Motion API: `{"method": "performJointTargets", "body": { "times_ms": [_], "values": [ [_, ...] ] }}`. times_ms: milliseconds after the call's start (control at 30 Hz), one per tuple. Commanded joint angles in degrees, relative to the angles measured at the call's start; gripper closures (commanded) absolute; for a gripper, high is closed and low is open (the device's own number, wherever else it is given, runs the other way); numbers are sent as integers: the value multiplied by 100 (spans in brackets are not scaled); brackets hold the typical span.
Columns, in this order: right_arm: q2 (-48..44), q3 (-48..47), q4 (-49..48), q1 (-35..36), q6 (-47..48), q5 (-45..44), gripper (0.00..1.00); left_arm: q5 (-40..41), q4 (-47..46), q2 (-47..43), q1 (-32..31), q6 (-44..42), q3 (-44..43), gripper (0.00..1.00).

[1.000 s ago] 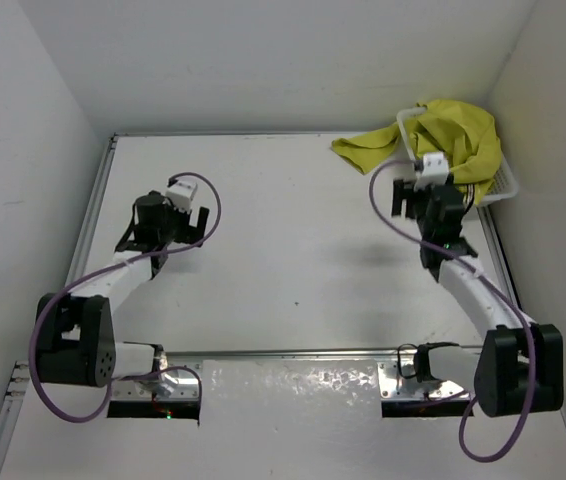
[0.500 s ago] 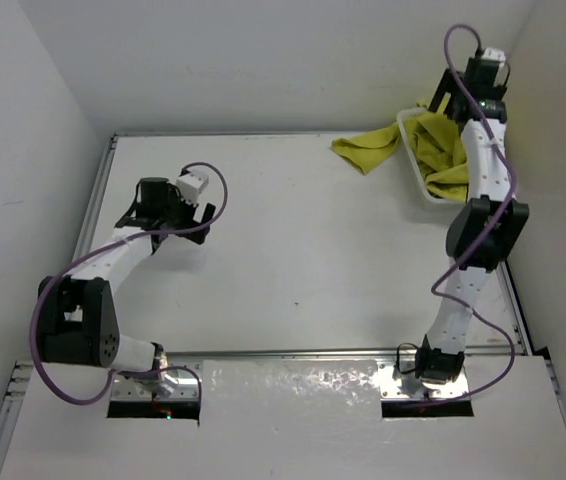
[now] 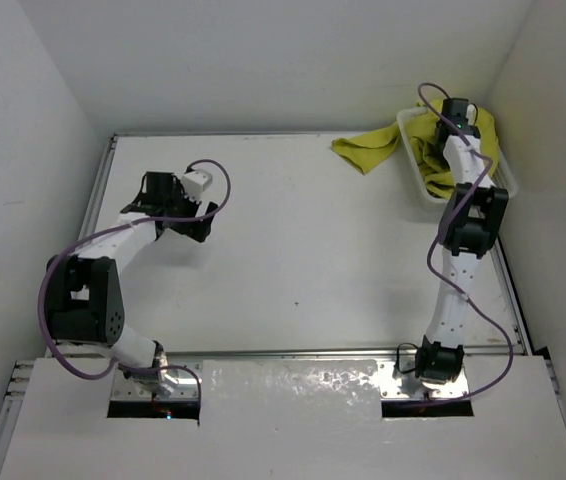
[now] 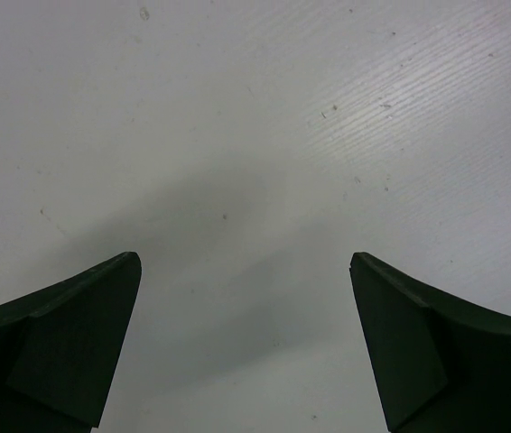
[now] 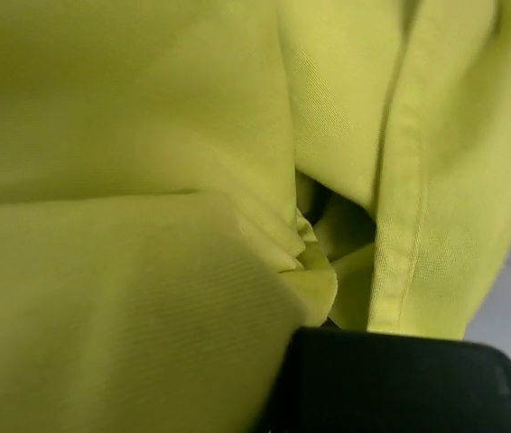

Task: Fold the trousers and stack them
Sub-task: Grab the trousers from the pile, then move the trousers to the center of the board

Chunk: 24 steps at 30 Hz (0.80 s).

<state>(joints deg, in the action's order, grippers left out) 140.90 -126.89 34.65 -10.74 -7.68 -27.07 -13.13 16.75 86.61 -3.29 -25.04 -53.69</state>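
Observation:
The mustard-yellow trousers (image 3: 368,150) lie heaped in a white mesh basket (image 3: 415,183) at the far right corner, with one part spilling left over the rim onto the table. My right arm is stretched out over the basket and my right gripper (image 3: 455,122) is down in the heap. In the right wrist view yellow cloth (image 5: 147,225) fills the picture, and a bunched fold meets the one dark finger (image 5: 400,379) that shows; the gripper is shut on the trousers. My left gripper (image 3: 171,208) hangs open over bare table at the left, its fingers (image 4: 75,343) wide apart.
White walls close in the table on the left, back and right, and the basket stands hard against the right wall. A metal rail (image 3: 93,205) runs along the table's left edge. Purple cables (image 3: 433,250) loop off both arms.
My right arm has unfolded from beside the basket, risen over it, then dropped into the trousers and shut. My left arm has shifted slightly, gripper still open.

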Motion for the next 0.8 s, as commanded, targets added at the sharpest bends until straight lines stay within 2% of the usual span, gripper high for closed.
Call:
{"method": "performJointTargets", "body": {
  "times_ms": [0, 167, 333, 433, 500, 567, 600, 733, 767],
  "values": [
    [-1107, 269, -468, 11, 197, -281, 100, -32, -93, 5, 13, -45, -335, 0],
    [-2100, -150, -1065, 11, 451, -501, 100, 12, -120, -144, -40, -98, -396, 0],
    [-3497, -65, -2012, 107, 548, 104, 100, 20, -137, -390, -49, -63, -405, 0],
    [-4464, 7, -2802, 493, 733, 561, 100, 29, -155, -504, -58, 33, -484, 0],
    [-5079, -20, -3287, 1203, 1301, 877, 100, 29, -164, -540, -58, 130, -554, 0],
    [-5579, -55, -3947, 2027, 1366, 1421, 100, -40, -164, -557, -49, 270, -686, 1],
    [-5695, -81, -4114, 2206, 1044, 2111, 100, -67, -172, -557, -49, 332, -730, 0],
    [-5978, 58, -5342, 2436, -556, 3967, 100, -243, -181, -627, 12, 701, -1002, 0],
    [-5952, 59, -5355, 2463, -898, 4016, 100, -304, -190, -654, 47, 754, -1038, 0]
  ]
}}
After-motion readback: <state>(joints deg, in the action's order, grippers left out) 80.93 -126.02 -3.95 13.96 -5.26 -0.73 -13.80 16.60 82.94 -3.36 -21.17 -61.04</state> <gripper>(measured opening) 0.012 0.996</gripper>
